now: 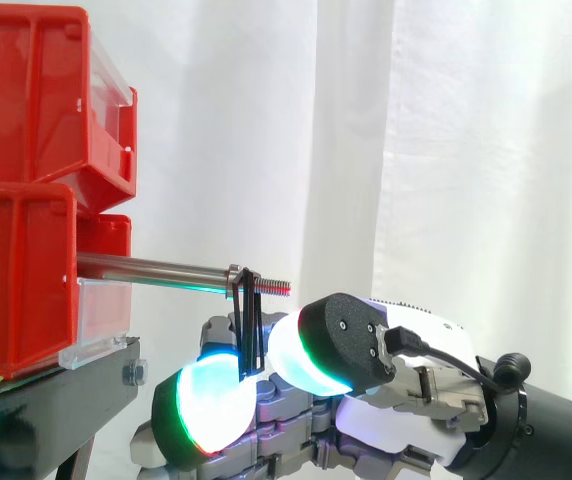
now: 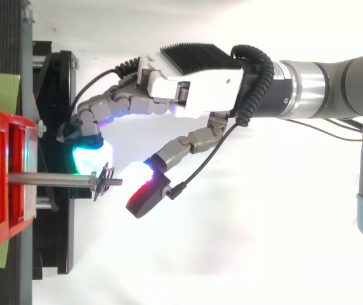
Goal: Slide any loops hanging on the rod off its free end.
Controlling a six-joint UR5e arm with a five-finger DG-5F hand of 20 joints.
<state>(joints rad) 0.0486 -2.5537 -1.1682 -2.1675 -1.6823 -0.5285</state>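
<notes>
Hand (image 2: 194, 86): nearest and low, just under the rod's free end. The loop's lower end hangs down against it, but I cannot tell whether it has hold of the loop or only sits beside it.
Loop (image 1: 247, 320): a thin black band hanging on the rod right beside the nut (image 1: 234, 275), close to the threaded tip (image 1: 274, 287).
Feel: probably very light, soft and floppy. It would likely bend rather than push along, and it may catch on the threads.
Where to hold: the hanging part below the rod, drawn along the rod's line toward the tip.
Rod (image 1: 156, 268): bright metal, level, smooth up to the nut; looks stiff.
Red bins (image 1: 16, 270): stacked on the black stand (image 1: 56, 390); the rod sticks out from them.
Curtain (image 1: 466, 150): white, farthest back.
Writing: none that can be read.
</notes>
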